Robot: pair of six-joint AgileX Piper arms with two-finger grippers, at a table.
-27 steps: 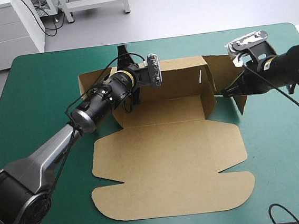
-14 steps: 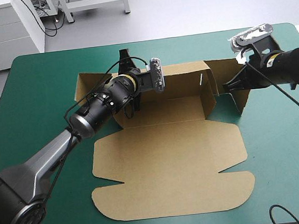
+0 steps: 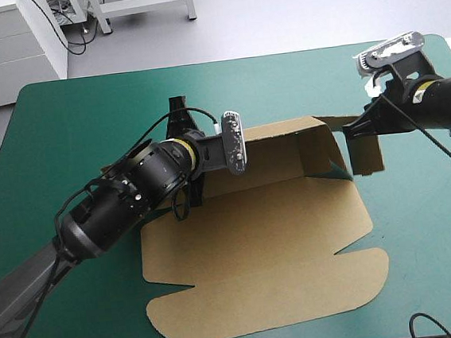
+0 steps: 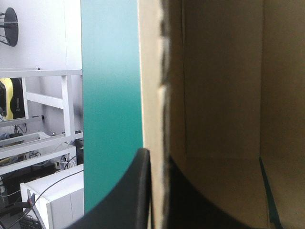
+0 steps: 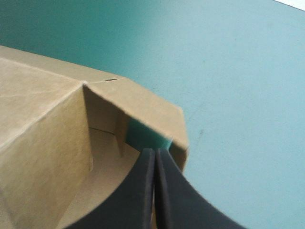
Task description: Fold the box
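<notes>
high view: the brown box [image 3: 257, 246] lies at centre frame on the teal-green cover [image 3: 70, 136], lid flat toward the lower edge, back wall raised; the left gripper [image 3: 196, 168] sits at that wall's left end, the right gripper [image 3: 353, 129] at the upper right pushes against the lifted side flap. left wrist view: the left gripper [image 4: 157, 191] has its black fingers all but closed, the box [image 4: 224, 95] wall's edge clamped between them. right wrist view: the right gripper [image 5: 155, 191] has its fingers nearly meeting, pushing against the flap edge of the box [image 5: 43, 109]
</notes>
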